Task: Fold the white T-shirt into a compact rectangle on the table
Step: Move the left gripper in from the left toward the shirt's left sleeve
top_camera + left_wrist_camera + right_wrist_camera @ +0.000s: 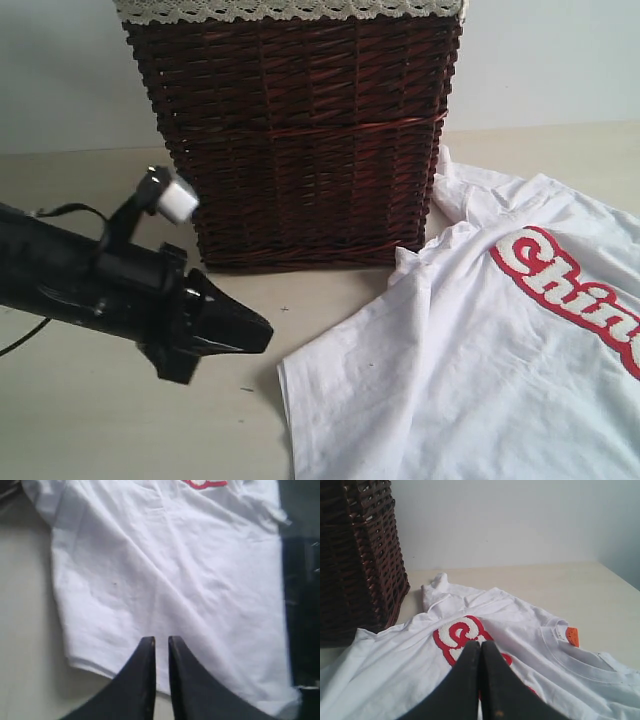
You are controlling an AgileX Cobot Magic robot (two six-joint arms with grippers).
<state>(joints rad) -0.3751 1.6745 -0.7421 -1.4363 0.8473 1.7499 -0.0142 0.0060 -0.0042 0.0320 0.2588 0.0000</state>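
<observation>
Left wrist view: the left gripper is seen nearly clenched, grasping nothing, above the white T-shirt spread on the counter. The right gripper is clenched empty. Beyond, a wicker basket is seen.

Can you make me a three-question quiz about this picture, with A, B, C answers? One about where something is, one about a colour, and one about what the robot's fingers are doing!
1. Where is the wicker basket?
A. On top of the white T-shirt
B. On the table, next to the shirt
C. Hanging from the robot arm

2. What colour outlines the fuzzy lettering?
A. Red
B. Green
C. Blue

3. What is the left gripper doing?
A. Pinching the shirt and lifting it
B. Holding the basket
C. Holding nothing, fingers nearly together

Answers:
1 B: the basket stands on the table with the shirt beside it.
2 A: the white letters have a thick red edge.
3 C: only a thin, bare gap shows between the fingers.
</observation>
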